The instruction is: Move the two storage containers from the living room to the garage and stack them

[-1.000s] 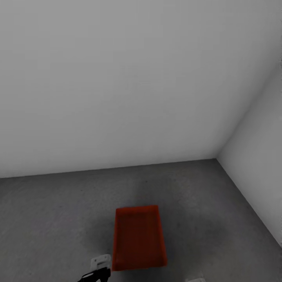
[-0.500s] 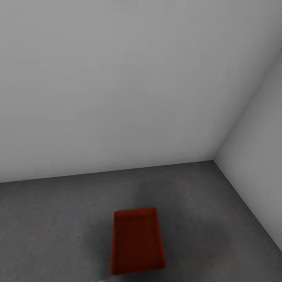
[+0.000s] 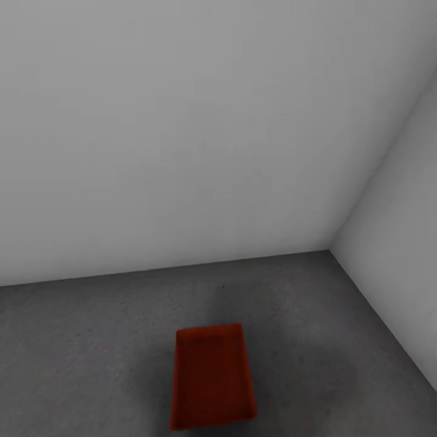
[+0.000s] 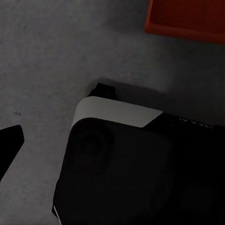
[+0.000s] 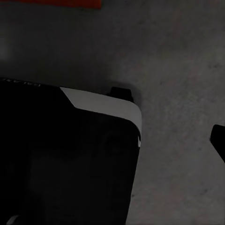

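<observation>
One red-orange storage container [image 3: 211, 379] lies flat on the dark grey concrete garage floor [image 3: 91, 340], its long side pointing toward the back wall. Its corner [image 4: 185, 21] appears in the left wrist view, and a thin strip of its edge [image 5: 51, 3] in the right wrist view. Both arms hang beside my base, apart from the bin. One black finger [image 4: 10, 147] of the left gripper and one finger [image 5: 219, 140] of the right gripper stand at the frame edges with nothing between them. The second container is out of view.
Plain white walls meet in a corner [image 3: 331, 249] at the back right, a short way beyond the bin. My black and white base [image 4: 122, 154] [image 5: 65, 154] stands on the concrete just short of the container.
The left gripper, beside the container's near left corner a second ago, has dropped out of the head view. The container stays in place; the view shifted slightly.
</observation>
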`<state>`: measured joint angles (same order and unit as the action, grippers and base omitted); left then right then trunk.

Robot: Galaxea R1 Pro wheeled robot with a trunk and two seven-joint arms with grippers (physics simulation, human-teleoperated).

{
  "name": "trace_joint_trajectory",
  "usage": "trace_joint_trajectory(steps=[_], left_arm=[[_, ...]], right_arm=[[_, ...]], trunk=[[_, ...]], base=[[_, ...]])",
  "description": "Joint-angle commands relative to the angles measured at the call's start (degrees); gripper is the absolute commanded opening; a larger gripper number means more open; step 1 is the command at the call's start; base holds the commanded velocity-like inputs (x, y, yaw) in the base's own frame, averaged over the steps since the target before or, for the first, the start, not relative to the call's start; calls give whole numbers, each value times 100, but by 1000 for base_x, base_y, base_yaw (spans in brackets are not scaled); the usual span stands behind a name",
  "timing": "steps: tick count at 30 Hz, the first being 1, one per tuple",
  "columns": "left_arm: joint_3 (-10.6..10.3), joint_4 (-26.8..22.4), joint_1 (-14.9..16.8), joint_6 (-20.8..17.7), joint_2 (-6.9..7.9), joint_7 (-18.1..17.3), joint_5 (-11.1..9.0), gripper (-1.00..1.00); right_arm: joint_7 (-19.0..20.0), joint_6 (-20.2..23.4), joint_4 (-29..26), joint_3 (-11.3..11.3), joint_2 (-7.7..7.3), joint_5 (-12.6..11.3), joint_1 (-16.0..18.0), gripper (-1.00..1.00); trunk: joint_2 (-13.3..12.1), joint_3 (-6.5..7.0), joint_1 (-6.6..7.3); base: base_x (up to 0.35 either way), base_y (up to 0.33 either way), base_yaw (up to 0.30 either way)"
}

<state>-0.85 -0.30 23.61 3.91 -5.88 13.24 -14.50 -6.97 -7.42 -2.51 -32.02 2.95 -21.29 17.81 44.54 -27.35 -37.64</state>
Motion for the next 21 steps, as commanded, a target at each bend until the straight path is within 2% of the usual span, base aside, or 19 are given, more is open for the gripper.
trace_joint_trajectory(steps=[1,21], left_arm=[[-11,4,3,23,-3,10,-38,100],[-28,-4,3,49,-7,3,2,100]], right_arm=[[0,-16,5,-46,1,-51,3,100],[32,-22,145,-50,7,-49,2,100]], trunk=[[4,-1,-1],[4,170,-1]], base=[[0,0,0],[0,0,0]])
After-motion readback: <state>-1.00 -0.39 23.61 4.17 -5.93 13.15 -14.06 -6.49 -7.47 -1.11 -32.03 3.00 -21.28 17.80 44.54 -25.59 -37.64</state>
